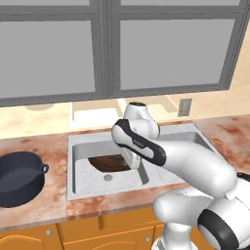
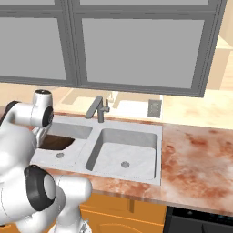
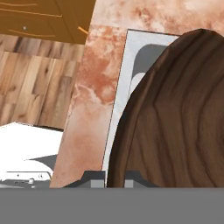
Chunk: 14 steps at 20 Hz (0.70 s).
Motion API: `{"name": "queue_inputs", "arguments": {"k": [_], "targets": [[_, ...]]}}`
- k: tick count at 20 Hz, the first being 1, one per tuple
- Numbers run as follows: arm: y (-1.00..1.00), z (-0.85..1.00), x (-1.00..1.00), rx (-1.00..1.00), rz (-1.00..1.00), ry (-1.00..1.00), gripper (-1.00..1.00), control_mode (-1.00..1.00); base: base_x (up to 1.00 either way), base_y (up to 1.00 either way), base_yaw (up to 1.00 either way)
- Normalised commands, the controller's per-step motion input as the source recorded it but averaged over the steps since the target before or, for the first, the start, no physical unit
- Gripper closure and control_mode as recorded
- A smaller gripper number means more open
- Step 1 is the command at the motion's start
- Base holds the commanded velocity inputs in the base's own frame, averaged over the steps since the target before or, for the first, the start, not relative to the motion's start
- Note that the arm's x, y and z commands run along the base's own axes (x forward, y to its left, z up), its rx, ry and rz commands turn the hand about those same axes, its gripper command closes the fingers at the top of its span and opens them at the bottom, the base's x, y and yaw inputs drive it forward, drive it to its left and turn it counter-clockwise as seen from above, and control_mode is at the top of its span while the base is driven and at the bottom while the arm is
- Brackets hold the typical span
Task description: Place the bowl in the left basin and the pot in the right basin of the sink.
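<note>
Fingers (image 3: 98, 179) clamped on the bowl (image 3: 175, 122) rim, over the left basin (image 1: 88, 180), pot (image 1: 17, 178) on counter (image 1: 53, 205)

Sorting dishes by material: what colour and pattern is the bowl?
Dark brown with a wood-like grain; the bowl shows best in the hand view.

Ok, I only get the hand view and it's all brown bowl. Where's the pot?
Observer: The pot sits on the counter, left of the sink.
Operator: Is my bowl in the left side?
Observer: Yes, the bowl is low inside the left basin.
Operator: What's in the other side?
Observer: The right basin shows just its drain.
</note>
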Motion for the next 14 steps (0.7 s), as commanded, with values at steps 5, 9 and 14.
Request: {"name": "queue_inputs", "arguments": {"k": [5, 9, 14], "targets": [[0.04, -0.20, 0.21, -0.07, 0.00, 0.00, 1.00, -1.00, 0.00, 0.00, 0.00], [0.05, -0.17, 0.17, -0.02, 0.00, 0.00, 1.00, -1.00, 0.00, 0.00, 0.00], [0.10, -0.19, 0.26, -0.01, 0.00, 0.00, 1.00, -1.00, 0.00, 0.00, 0.00]]}}
